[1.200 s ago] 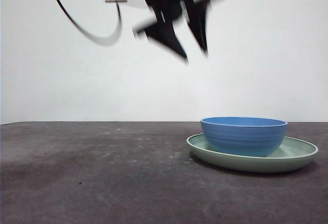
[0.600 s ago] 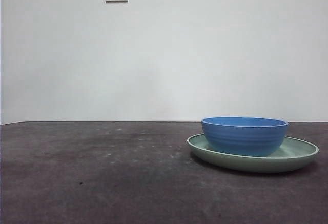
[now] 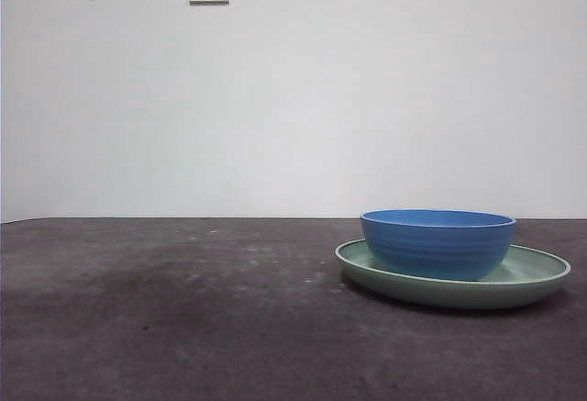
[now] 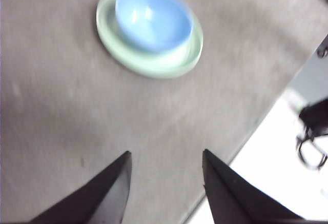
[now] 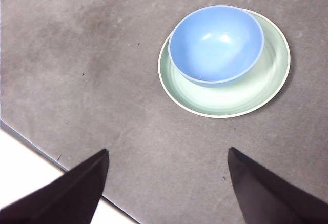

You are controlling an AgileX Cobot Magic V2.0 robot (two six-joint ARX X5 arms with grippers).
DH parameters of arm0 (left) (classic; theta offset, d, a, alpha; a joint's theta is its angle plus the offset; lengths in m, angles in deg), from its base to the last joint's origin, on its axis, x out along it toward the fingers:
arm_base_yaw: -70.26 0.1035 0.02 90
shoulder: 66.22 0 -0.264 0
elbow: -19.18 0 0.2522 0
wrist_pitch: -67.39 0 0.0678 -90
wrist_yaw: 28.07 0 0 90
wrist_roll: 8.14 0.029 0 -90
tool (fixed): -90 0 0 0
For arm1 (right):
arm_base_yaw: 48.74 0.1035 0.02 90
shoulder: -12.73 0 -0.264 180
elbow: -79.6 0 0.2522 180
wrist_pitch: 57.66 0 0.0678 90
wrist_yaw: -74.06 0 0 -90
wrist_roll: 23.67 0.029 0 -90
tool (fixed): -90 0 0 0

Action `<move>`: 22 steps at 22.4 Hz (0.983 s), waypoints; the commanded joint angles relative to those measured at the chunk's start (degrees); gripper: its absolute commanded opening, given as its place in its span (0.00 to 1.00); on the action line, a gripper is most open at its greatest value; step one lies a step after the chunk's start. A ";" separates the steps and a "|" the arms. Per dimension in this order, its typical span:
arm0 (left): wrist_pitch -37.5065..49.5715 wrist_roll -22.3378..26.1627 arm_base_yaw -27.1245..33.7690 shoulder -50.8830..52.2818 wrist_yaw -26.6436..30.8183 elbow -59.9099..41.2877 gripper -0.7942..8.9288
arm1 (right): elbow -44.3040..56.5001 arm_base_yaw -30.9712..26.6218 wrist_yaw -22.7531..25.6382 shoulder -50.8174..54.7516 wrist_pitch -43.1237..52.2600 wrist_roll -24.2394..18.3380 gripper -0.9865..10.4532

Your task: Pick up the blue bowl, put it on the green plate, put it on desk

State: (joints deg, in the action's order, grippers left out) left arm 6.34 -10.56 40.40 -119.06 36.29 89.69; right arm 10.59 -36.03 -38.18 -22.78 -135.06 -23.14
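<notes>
Blue bowl (image 3: 437, 243) sits on the green plate (image 3: 541, 276), right of centre on the surface (image 3: 183, 309). Both pincers (image 4: 165, 175) (image 5: 168, 175) hang spread, empty, well apart; setting down on the surface remains.

Blue bowl (image 3: 437, 243) upright on green plate (image 3: 537, 277)

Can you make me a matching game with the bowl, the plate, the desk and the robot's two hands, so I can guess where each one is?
Things:
1. blue bowl
2. green plate
3. desk
4. left hand and right hand

Places or states:
A. lies flat on the desk, under the bowl
B. open and empty, high above the table
C. sits in the plate, off-centre
D. dark grey-brown, under everything

Pairs: 1-C, 2-A, 3-D, 4-B
</notes>
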 commanded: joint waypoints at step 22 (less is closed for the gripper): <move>0.59 0.66 -0.22 0.22 -0.35 -1.22 0.31 | -1.01 0.02 14.71 -5.31 2.01 8.61 0.41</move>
State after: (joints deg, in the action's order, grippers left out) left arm 6.45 -10.53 40.40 -118.65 36.26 87.94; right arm 10.59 -36.06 -24.69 -26.89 -134.01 -16.14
